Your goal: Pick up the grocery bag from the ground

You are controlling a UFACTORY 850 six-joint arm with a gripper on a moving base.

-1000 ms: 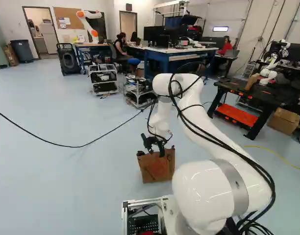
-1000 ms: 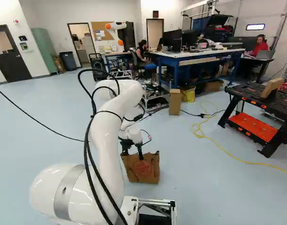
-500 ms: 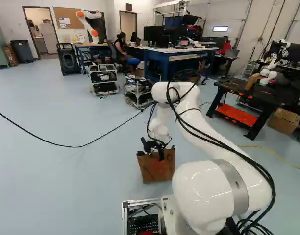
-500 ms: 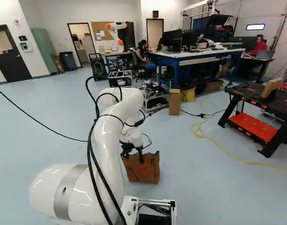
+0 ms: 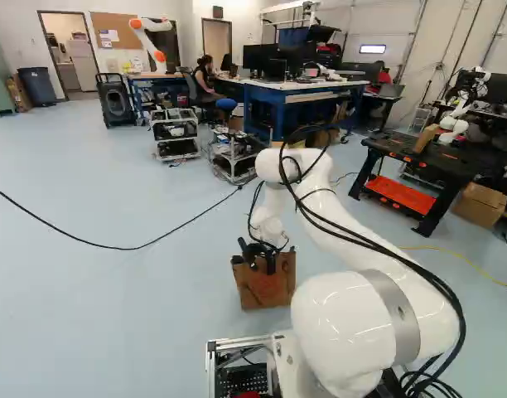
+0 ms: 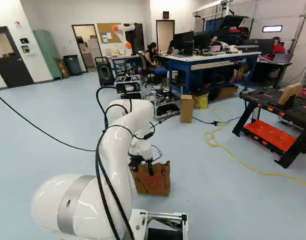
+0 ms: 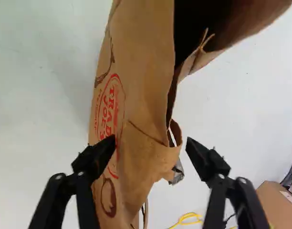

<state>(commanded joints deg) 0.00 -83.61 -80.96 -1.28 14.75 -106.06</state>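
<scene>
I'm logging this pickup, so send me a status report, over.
Gripper open, astride an edge of the grocery bag. Bag upright on floor, not gripped. No obstruction seen beside it.

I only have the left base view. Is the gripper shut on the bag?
Observer: No. In the wrist view the gripper is open, with the bag's crumpled edge between its fingers.

Operator: Is either finger clear of the paper?

Observer: The one away from the red print is; a narrow gap shows beside it.

Operator: And the bag's mouth?

Observer: Open; its dark inside shows ahead of the gripper.
</scene>
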